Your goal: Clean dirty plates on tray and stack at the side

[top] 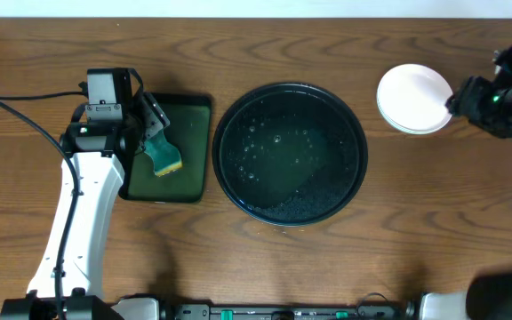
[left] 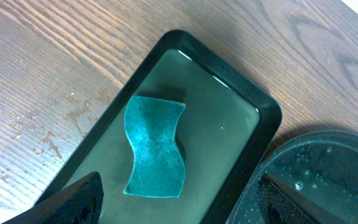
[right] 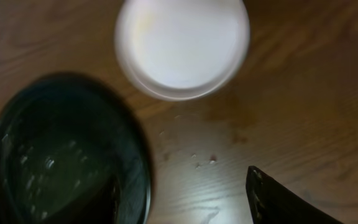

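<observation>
The round black tray [top: 356, 133] sits mid-table, wet, with water drops and no plate on it. It also shows in the left wrist view [left: 328, 162] and the right wrist view [right: 55, 149]. A white plate [top: 412, 96] lies on the table to its right and fills the top of the right wrist view [right: 182, 43]. The mint plates do not show; they may lie under it. My right gripper [top: 456, 100] is open and empty just right of the plate [right: 182, 186]. My left gripper [top: 154, 120] is open and empty [left: 179, 186] above a teal sponge [left: 155, 146].
The sponge [top: 163, 158] lies in a dark green rectangular tray [top: 194, 116] left of the black tray, seen close in the left wrist view [left: 229, 118]. A few water drops [right: 201, 160] lie on the wood between plate and black tray.
</observation>
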Robot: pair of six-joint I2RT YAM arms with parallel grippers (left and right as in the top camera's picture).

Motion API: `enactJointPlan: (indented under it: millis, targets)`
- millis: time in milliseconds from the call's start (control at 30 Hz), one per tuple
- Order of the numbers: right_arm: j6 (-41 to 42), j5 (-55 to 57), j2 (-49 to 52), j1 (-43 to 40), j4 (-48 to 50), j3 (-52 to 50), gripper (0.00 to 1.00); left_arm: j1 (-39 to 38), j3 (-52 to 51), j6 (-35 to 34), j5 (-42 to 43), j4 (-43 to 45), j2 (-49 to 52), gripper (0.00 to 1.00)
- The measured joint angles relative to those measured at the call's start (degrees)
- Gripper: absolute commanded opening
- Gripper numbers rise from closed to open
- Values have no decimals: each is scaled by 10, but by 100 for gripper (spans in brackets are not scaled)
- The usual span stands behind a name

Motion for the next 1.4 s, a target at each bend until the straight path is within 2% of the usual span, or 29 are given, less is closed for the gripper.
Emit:
enactJointPlan:
  millis: [33, 200, 333, 867, 967, 1067, 1200, 1400]
  targets:
    - [-2, 5, -22, 11, 6, -15, 99, 0, 0, 0, 0, 1, 0, 80]
    - [-10, 22, -192, 110, 2, -159, 99, 0, 0, 0, 0, 1, 0, 80]
    - [-9, 25, -248, 139, -4, -214, 99, 0, 0, 0, 0, 0, 0, 80]
    - [-10, 34, -268, 142, -22, -238, 99, 0, 0, 0, 0, 1, 0, 80]
    - [-10, 35, -279, 142, 40, -282, 99, 0, 0, 0, 0, 1, 0, 80]
    - [-14, 26, -319, 142, 160, -372, 99, 0, 0, 0, 0, 0, 0, 80]
    - [-15, -4, -450, 142, 325, -542, 99, 0, 0, 0, 0, 0, 0, 80]
    - [-16, -21, -617, 138, 531, -725, 99, 0, 0, 0, -1, 1, 0, 80]
